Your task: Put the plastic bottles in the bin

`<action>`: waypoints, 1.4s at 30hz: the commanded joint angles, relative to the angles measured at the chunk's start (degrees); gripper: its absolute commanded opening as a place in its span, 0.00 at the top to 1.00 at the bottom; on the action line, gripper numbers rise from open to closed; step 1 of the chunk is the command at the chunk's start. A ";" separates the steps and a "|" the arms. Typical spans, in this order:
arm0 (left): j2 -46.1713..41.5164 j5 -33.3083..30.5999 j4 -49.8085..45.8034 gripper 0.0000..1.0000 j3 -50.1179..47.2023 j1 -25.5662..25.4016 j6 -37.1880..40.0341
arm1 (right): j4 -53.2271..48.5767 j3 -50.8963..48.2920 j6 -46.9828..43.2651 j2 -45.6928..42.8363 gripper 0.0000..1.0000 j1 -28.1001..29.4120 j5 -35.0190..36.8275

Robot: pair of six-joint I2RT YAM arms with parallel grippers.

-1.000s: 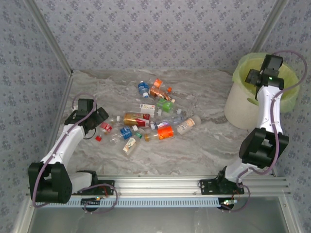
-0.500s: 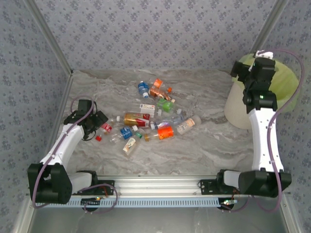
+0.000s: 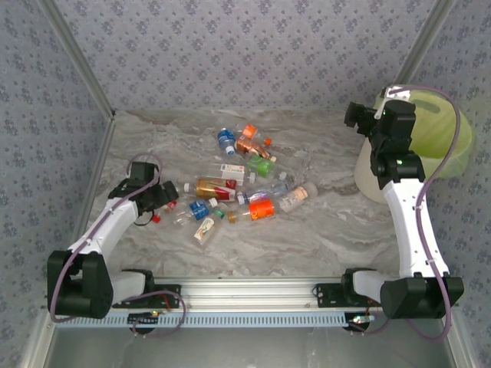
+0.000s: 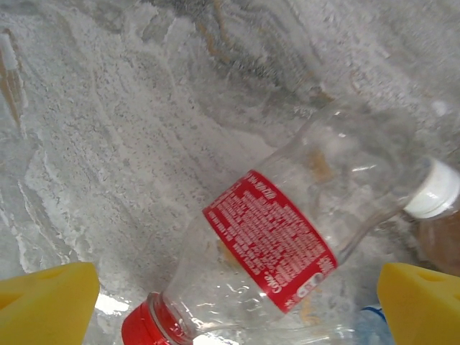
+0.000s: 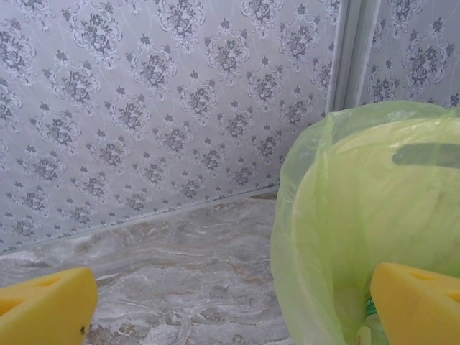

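Left hand (image 4: 233, 307) is held wide, empty, astride the red-labelled bottle (image 4: 269, 248); right hand (image 5: 233, 302) is wide and empty too, by the bin; the label is best pinched squarely.

Grey-veined, marble-patterned table (image 3: 322, 230). Plastic bottles (image 3: 261, 208) lie scattered on their sides across its middle, with a clear red-labelled bottle (image 4: 269, 248) at the left edge of the cluster. The bin (image 3: 365, 167) stands upright at the far right corner.

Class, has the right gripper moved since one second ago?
Yes. The right gripper has swung left, from above the bin to just beyond its left rim.
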 commanded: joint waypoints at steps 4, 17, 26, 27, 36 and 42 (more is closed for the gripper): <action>3.41 6.14 5.29 0.01 -2.37 -0.81 3.21 | 1.50 -0.61 2.40 -0.22 0.00 0.56 0.22; 9.70 3.43 7.58 0.22 -2.94 -5.08 4.27 | -1.17 -0.27 2.41 0.38 0.00 2.37 -1.25; 9.96 -0.18 7.17 0.42 -2.30 -5.12 4.44 | -2.96 -0.46 1.46 1.67 0.00 5.70 -1.74; 9.82 -0.27 7.37 0.44 -2.25 -5.13 4.76 | -3.03 -0.61 1.48 1.78 0.00 6.12 -1.58; 5.02 -2.93 7.39 0.59 -2.53 -5.12 7.01 | -1.01 -3.85 3.06 1.98 0.00 10.32 -3.97; -0.60 -2.98 6.08 0.79 -0.85 -5.25 6.24 | 4.79 -6.97 8.98 1.42 0.00 17.10 -5.56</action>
